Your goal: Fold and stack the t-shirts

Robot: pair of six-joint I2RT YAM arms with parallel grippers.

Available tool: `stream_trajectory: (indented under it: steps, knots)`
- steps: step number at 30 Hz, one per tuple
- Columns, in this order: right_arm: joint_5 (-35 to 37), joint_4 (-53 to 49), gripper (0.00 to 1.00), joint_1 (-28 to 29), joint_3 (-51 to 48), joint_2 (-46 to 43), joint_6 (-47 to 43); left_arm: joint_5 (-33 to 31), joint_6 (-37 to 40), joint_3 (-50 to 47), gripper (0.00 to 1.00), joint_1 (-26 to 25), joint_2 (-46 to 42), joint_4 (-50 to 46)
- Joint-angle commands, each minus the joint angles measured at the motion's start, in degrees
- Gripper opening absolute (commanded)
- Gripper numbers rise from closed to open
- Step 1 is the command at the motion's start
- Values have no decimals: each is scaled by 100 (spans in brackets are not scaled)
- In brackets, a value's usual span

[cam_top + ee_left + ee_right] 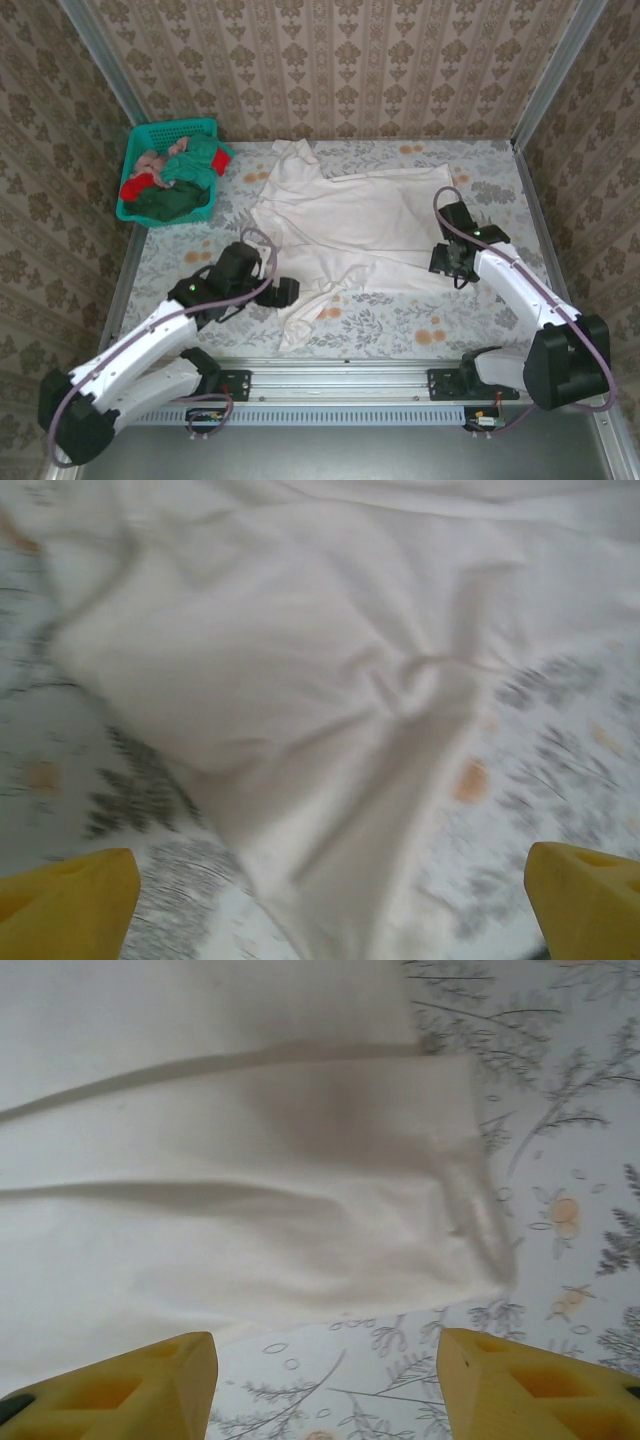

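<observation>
Cloth of the white t-shirt (350, 215) lies spread mid-frame on the worktop (450, 320), seemingly for folding, left claw (284, 290) and right claw (455, 267) both open and empty at its lower-left and right edges.

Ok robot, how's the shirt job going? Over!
Left pincer and right pincer open, at edges of white shirt. It's spread out, not folded. Other shirts in basket.

Table centre taken up by white t-shirt (350, 215), spread wide, rumpled at near edge. Far-left corner blocked by teal basket (175, 125), heaped with coloured shirts (175, 180). Passage offered over bare table (400, 325) along front strip and right of shirt. Sides and back closed off by papered walls (330, 60).
</observation>
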Motion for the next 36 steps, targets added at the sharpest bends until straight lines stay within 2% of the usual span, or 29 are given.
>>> stream_trajectory:
  steps: [1,5,8,9,12,14,16,18,20,24,26,29,32,36]
  knots:
    - [-125,259,62,412,-32,-138,306,79,555,235,96,518,1112,262]
    - [-383,1217,69,1515,-142,-219,256,177,785,565,87,1059,2478,701]
    - [-547,1983,72,1870,-281,-1,150,70,1006,1062,77,1209,3395,766]
    - [-534,2043,72,1878,-261,152,195,35,1074,1279,69,1406,3716,690]
    - [-504,1863,72,1894,-77,658,249,91,1214,1690,32,1733,4381,562]
    - [-320,1707,73,1925,-20,795,276,176,1299,1832,15,1961,4577,473]
    - [-206,1554,73,1937,-74,957,267,211,1355,1818,7,2151,4524,508]
    - [-129,1553,74,1968,-187,880,252,266,1432,1826,5,2353,4391,527]
    - [16,1424,75,1970,-293,876,300,280,1589,1924,5,2517,4355,478]
    - [810,397,78,1828,-289,551,867,176,1811,2316,11,2691,4459,315]
    - [927,143,78,1649,-395,349,1009,193,1808,2450,32,2711,4419,131]
    - [725,-100,78,1251,-681,-155,1224,101,1678,2260,50,2584,3929,-68]
    - [711,-369,75,1153,-929,-636,1609,-161,1331,1769,60,2266,3055,-239]
    - [686,-519,75,951,-1171,-683,1908,-535,737,906,67,1389,1573,-393]
